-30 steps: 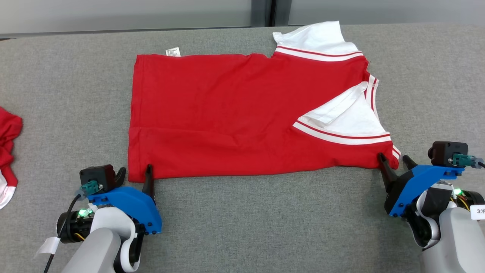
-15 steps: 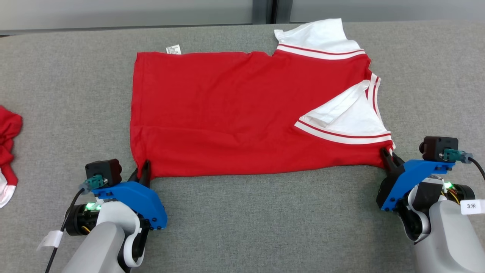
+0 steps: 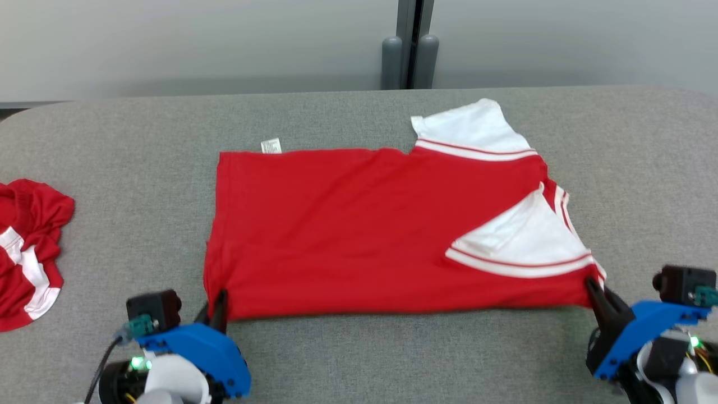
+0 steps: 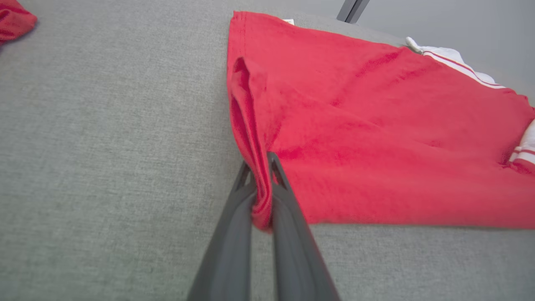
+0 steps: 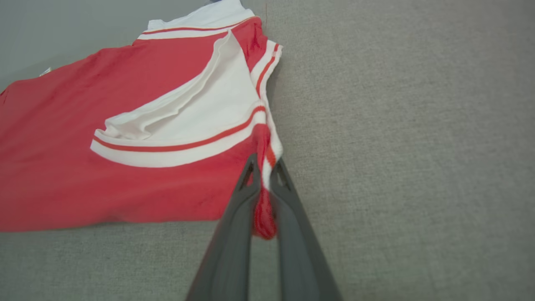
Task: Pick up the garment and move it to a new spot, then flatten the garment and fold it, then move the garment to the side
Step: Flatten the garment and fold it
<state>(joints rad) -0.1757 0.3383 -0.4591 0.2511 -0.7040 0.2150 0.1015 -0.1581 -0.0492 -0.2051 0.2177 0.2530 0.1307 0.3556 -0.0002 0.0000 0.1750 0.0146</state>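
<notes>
Pinching near-left hem corner of red garment (image 3: 348, 235) in left gripper (image 3: 216, 303), jaws closed on cloth. Same at near-right corner with right gripper (image 3: 593, 286). Lying spread flat mid grey table (image 3: 359, 359), white sleeves toward right end. Crumpled second red shirt (image 3: 28, 247) at far left.

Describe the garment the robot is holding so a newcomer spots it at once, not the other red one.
On the grey table, look to the middle: a red shirt with white sleeves lies spread flat. Unlike the crumpled red garment at the left edge, its near corners are pinched by the left hand and right hand.
</notes>
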